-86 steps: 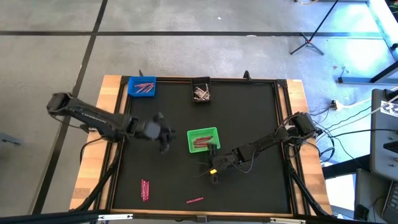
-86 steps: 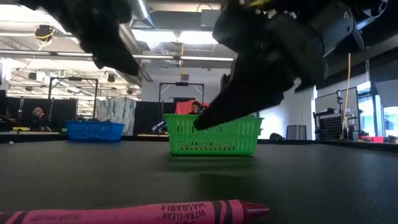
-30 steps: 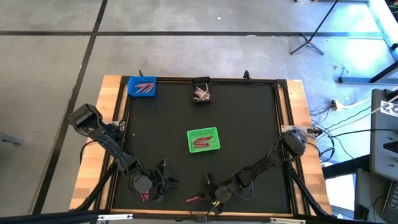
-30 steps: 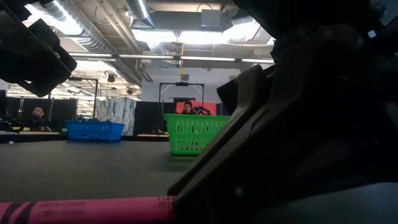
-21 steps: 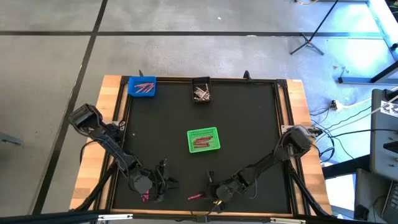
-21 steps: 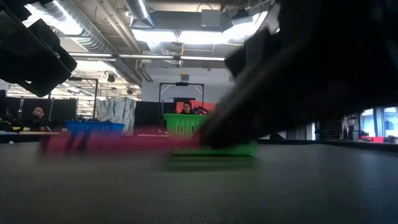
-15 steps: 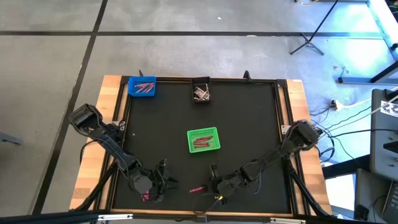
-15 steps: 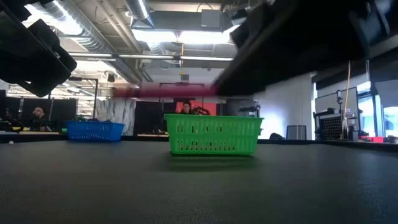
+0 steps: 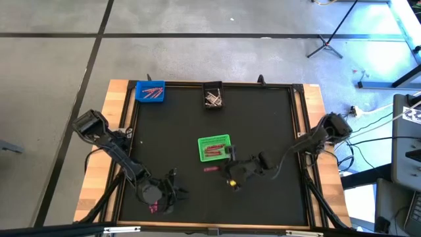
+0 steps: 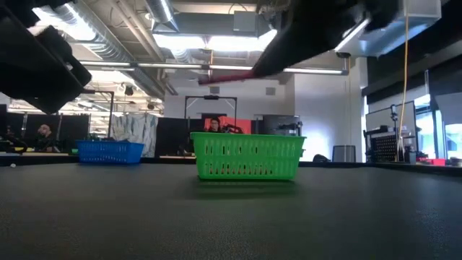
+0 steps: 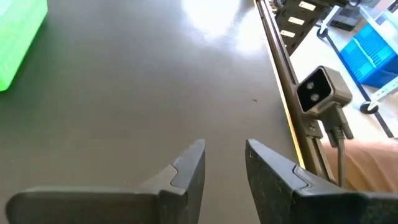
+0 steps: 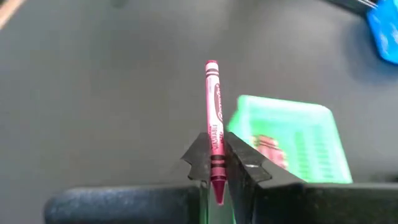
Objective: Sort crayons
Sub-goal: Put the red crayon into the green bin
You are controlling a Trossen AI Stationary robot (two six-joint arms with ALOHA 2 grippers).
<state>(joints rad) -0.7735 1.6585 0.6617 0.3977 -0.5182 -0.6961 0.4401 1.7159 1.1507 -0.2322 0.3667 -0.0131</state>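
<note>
Carrying is the step in hand: over the table (image 9: 263,118), the right gripper (image 9: 223,167) sits just beside the green bin (image 9: 214,147), clenched on a magenta crayon (image 12: 214,118) (held well clear of the surface). Next it must centre over that bin, then release. Near the front edge, the left gripper (image 11: 224,163) waits, parted and empty.

Right arm reaches in from the table's (image 9: 125,92) right edge toward mid-table, wrist raised off the surface. Right gripper (image 12: 216,163) has its jaws closed on a crayon (image 12: 214,118), gripped near one end, the rest sticking out past the fingertips. Left arm is folded low at the near-left corner; left gripper (image 11: 225,163) hovers just above the surface, jaws apart, nothing between them.
</note>
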